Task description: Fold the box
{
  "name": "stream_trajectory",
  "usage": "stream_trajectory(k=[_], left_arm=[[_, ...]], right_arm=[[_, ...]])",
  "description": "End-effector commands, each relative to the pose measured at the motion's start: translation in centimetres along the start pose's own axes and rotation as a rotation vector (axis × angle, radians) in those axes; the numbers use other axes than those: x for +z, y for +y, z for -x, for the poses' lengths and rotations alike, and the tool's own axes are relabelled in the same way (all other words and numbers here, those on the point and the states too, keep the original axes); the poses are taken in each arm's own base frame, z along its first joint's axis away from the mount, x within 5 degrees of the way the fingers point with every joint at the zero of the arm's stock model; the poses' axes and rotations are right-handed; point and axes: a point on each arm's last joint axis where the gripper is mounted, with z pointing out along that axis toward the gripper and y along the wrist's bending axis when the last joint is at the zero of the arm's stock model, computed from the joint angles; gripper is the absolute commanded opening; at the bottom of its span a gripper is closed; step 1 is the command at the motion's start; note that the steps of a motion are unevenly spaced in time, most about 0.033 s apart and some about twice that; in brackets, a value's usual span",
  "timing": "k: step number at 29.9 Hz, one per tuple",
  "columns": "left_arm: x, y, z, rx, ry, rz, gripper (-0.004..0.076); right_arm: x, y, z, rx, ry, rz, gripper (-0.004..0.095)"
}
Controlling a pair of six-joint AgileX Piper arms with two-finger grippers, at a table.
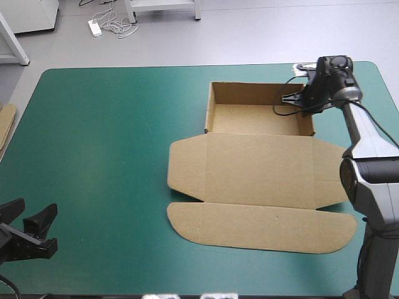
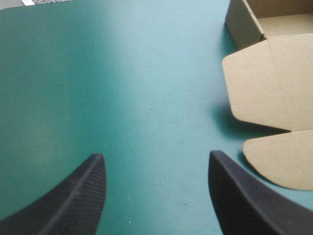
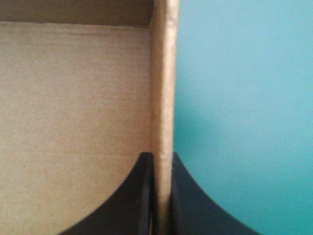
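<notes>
The brown box [image 1: 259, 168] lies at the table's right half as an open tray with its lid spread flat toward the near edge. The tray part [image 1: 255, 118] has its walls raised. My right gripper [image 1: 304, 103] sits over the tray's right wall; in the right wrist view the black fingers [image 3: 142, 196] pinch that upright wall [image 3: 164, 88], one inside the tray and one outside, shut on it [image 3: 162, 157]. My left gripper [image 1: 31, 217] hangs high at the near left corner, open, far from the box. In its own view the left gripper [image 2: 154, 159] has bare cover between the fingers, and the box's lid flaps [image 2: 274, 88] lie ahead to one side.
An edge of more brown board [image 1: 5, 128] shows at the table's left edge. The teal-green cover [image 1: 106, 143] stretches bare between the left gripper and the box. The rounded lid flap [image 1: 262, 227] reaches close to the near edge.
</notes>
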Motion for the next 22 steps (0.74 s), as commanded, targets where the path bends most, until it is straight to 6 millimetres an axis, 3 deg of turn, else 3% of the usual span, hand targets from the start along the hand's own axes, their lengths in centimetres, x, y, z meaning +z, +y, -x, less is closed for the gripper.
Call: stream_trajectory(k=[1, 5, 12, 22], left_arm=[[-0.3, 0.1, 0.1, 0.004, 0.031, 0.005, 0.0440], [-0.3, 0.3, 0.1, 0.010, 0.029, 0.024, 0.0440], [-0.3, 0.5, 0.1, 0.018, 0.026, 0.051, 0.0440], [-0.3, 0.5, 0.1, 0.017, 0.026, 0.048, 0.0440]], right_arm=[[-4.9, -5.3, 0.0, 0.052, -0.076, -0.103, -0.0016], [-6.3, -9.6, -0.9, 0.138, -0.082, -0.142, -0.0009], [-5.4, -15.8, -3.4, 0.258, -0.001, -0.205, -0.0005], [-5.3, -17.5, -3.1, 0.245, -0.069, -0.265, -0.0005]])
